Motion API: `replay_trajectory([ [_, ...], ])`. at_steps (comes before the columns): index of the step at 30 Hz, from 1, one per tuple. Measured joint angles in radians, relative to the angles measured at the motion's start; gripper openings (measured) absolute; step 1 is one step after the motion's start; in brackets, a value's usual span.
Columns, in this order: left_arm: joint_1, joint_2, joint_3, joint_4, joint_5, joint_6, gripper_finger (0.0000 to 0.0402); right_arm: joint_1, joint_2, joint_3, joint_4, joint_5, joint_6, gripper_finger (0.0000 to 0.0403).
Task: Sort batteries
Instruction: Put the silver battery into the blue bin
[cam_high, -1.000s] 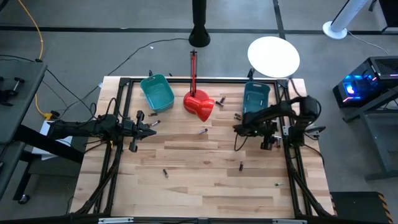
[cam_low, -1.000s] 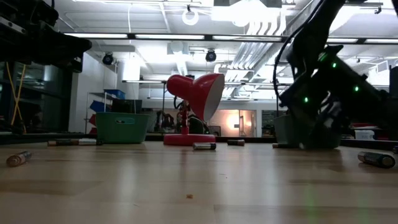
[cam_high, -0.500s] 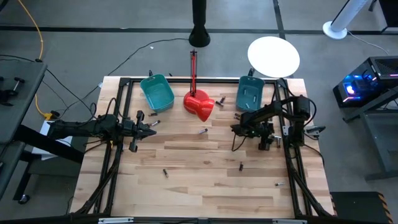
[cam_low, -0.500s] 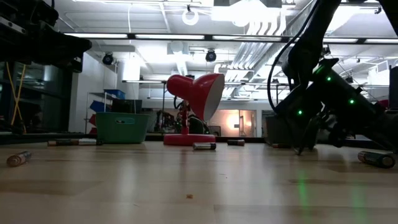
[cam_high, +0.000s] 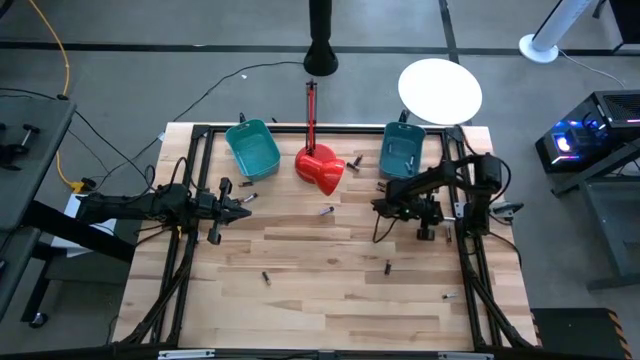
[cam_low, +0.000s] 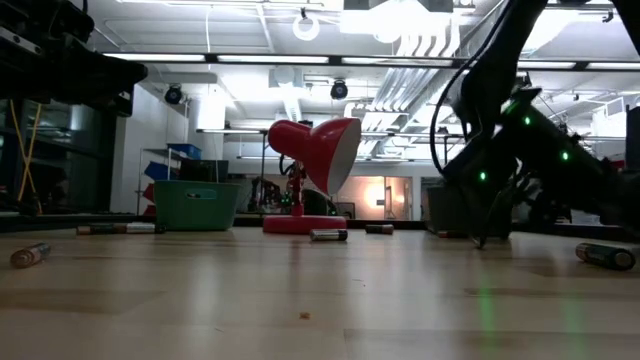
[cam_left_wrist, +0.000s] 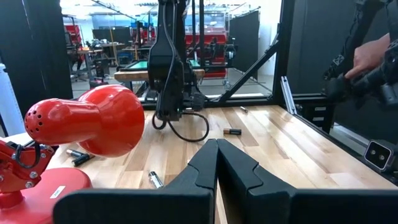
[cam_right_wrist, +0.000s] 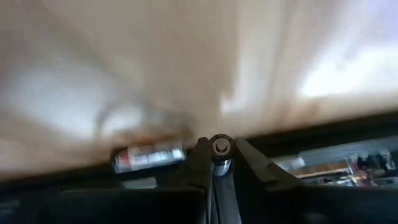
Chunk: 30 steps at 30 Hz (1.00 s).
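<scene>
Lying scattered — batteries (cam_high: 327, 211) (wooden table (cam_high: 330, 290)).

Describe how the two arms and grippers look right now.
Both arms are dark, jointed, with black cables looping along them. The right arm shows small green indicator lights. The left gripper has black, angular, tapered fingers; the right gripper has similar dark fingers.

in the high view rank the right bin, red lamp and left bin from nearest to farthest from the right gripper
From the right gripper:
1. Right bin, just behind it near the table's far edge.
2. Red lamp, at the middle of the far side.
3. Left bin, far across on the left.
</scene>
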Motion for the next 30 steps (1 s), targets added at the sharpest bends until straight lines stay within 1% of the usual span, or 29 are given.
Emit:
replay_trajectory([
  [3,0.0,0.0,0.0,0.0,0.0,0.0,0.0,0.006,-0.058,0.055,-0.076,0.04,0.014,0.002],
  [6,0.0,0.0,0.0,0.0,0.0,0.0,0.0,-0.002,-0.142,0.135,-0.141,0.049,0.073,0.0015],
  [8,0.0,0.0,0.0,0.0,0.0,0.0,0.0,-0.01,-0.202,0.198,-0.151,0.06,0.127,0.0015],
  [10,0.0,0.0,0.0,0.0,0.0,0.0,0.0,-0.027,-0.259,0.266,-0.153,0.102,0.191,0.0015],
  [14,0.0,0.0,0.0,0.0,0.0,0.0,0.0,-0.097,-0.343,0.384,-0.095,0.204,0.305,0.0019],
  [19,0.0,0.0,0.0,0.0,0.0,0.0,0.0,-0.233,-0.394,0.449,0.072,0.257,0.388,0.0023],
  [21,0.0,0.0,0.0,0.0,0.0,0.0,0.0,-0.282,-0.402,0.456,0.117,0.264,0.407,0.0036],
  [24,0.0,0.0,0.0,0.0,0.0,0.0,0.0,-0.331,-0.402,0.466,0.128,0.24,0.404,0.0077],
  [27,0.0,0.0,0.0,0.0,0.0,0.0,0.0,-0.341,-0.402,0.472,0.117,0.237,0.401,0.013],
  [30,0.0,0.0,0.0,0.0,0.0,0.0,0.0,-0.328,-0.402,0.479,0.081,0.195,0.401,0.0179],
])
